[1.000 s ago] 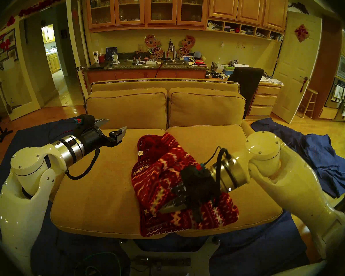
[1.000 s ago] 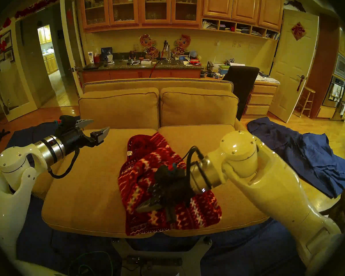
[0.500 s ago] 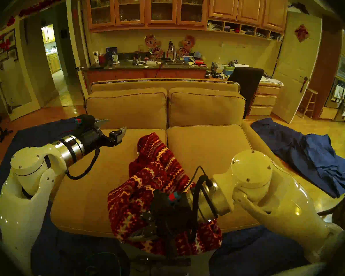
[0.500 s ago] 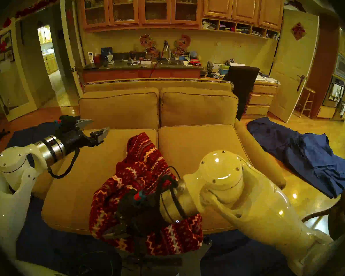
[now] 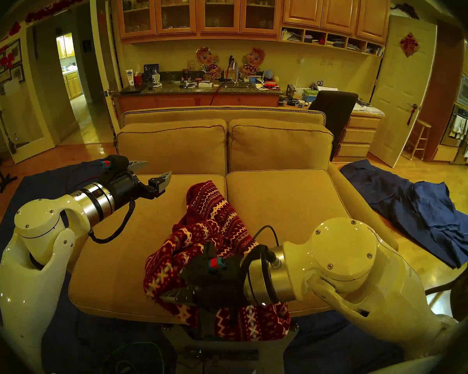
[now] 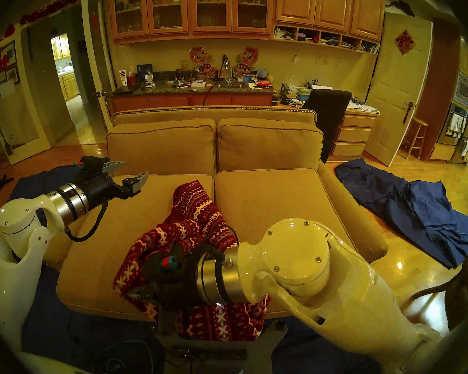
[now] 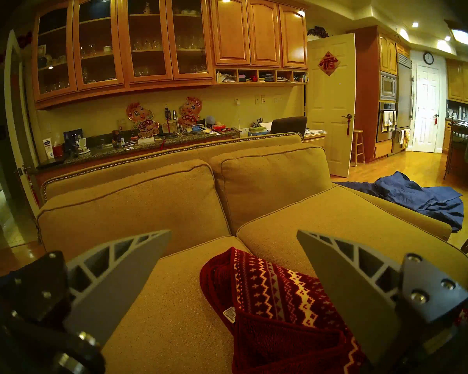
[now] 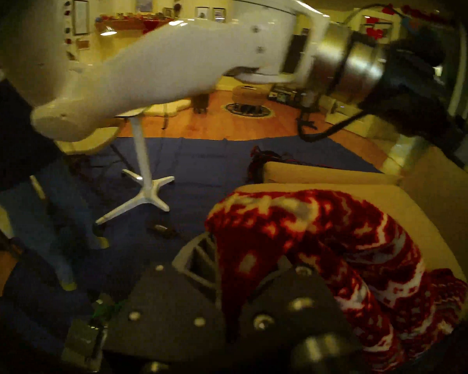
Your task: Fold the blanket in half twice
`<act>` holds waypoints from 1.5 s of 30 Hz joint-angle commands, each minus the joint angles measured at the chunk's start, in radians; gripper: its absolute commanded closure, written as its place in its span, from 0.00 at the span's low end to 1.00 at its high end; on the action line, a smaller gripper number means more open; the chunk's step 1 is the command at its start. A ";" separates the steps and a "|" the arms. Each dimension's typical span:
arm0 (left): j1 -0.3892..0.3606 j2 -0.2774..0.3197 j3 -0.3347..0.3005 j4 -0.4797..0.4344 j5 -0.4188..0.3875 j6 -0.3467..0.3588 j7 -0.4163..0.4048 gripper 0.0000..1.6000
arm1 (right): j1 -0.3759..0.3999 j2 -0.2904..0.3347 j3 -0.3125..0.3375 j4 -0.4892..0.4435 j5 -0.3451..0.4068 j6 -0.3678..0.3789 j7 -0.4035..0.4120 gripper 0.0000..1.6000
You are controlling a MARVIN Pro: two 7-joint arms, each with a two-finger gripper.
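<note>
The blanket (image 5: 214, 230), dark red fleece with cream and grey patterned bands, lies bunched along the middle of the tan sofa seat (image 5: 135, 257) and spills over its front edge. My right gripper (image 5: 170, 295) is shut on a fold of the blanket (image 8: 268, 244) near the front edge, lifting it into a hump. The far end of the blanket (image 7: 268, 284), with a small white label, rests flat near the cushion seam. My left gripper (image 5: 153, 172) hangs open and empty above the left seat cushion, apart from the blanket (image 6: 197, 203).
A wrinkled blue cloth (image 5: 422, 211) lies on the floor beyond the sofa's right arm. A dark blue sheet (image 5: 65, 338) covers the floor in front. Two back cushions (image 5: 173, 146) stand behind the seat. A white pedestal base (image 8: 143, 195) stands on the sheet.
My right arm has pulled the gripped blanket toward the sofa's front edge and to the left, so part now hangs over the front. The left arm has not moved.
</note>
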 commanded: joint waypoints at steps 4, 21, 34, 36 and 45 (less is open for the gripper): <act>-0.006 0.003 -0.001 -0.006 0.000 -0.003 -0.002 0.00 | 0.095 -0.080 0.180 -0.001 -0.090 0.050 -0.157 1.00; -0.006 0.003 -0.001 -0.006 -0.001 -0.003 -0.001 0.00 | 0.225 -0.026 0.494 0.296 -0.187 0.165 -0.428 1.00; -0.007 0.006 -0.001 -0.007 -0.002 -0.006 -0.003 0.00 | 0.227 -0.123 0.699 0.334 -0.125 0.228 -0.570 1.00; -0.007 0.007 -0.001 -0.007 -0.002 -0.007 -0.004 0.00 | 0.209 -0.145 0.724 0.333 -0.121 0.228 -0.595 1.00; -0.007 0.009 -0.001 -0.006 -0.002 -0.010 -0.006 0.00 | 0.055 -0.222 0.793 0.217 -0.084 0.212 -0.611 1.00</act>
